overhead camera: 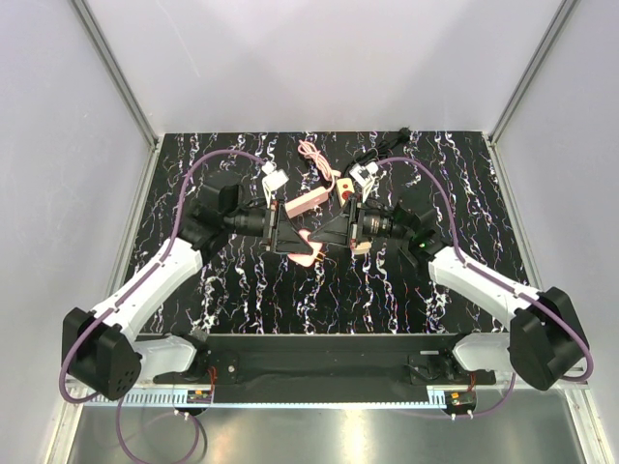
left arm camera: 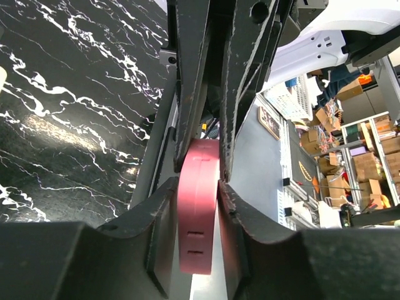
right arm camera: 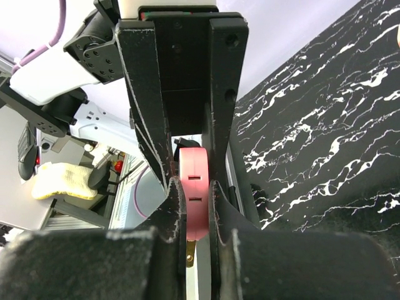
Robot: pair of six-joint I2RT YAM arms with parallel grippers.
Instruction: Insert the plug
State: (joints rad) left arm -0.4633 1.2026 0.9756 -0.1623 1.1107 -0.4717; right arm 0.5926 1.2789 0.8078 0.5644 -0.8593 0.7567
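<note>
- Two grippers met nose to nose at the centre of the top view, above the black marbled table [overhead camera: 242, 290]. The left gripper [overhead camera: 290, 232] reached in from the left of the frame and the right gripper [overhead camera: 340, 227] from the right.
- Left gripper [left arm camera: 199, 187]: its fingers were pressed together on a pink piece [left arm camera: 199, 212], which stood edge-on at lower centre of the left wrist view with two slots facing the camera. The flat faces took the clamp, probably so that the piece could not twist.
- Right gripper [right arm camera: 192, 187]: it was likewise pinched on the pink piece [right arm camera: 195, 165], gripped across its flat sides at centre frame. A brass prong [right arm camera: 189, 256] projected bare below the fingers, so that end was judged not yet seated in anything.
- Whether the two wrist views showed one body held from both ends or two parts butted together could not be told. In the top view only a pink sliver [overhead camera: 308, 255] showed, just below the meeting fingertips.
- Holding from both sides kept the piece off the table and fixed its angle, which suited lining up prongs with slots.
- A pink power strip [overhead camera: 309, 203] lay just above the grippers, and its pink cable [overhead camera: 314, 155] looped toward upper centre. It was the likely receptacle.
- Two white camera housings on the grippers showed to either side of the strip, apart from the grip.
</note>
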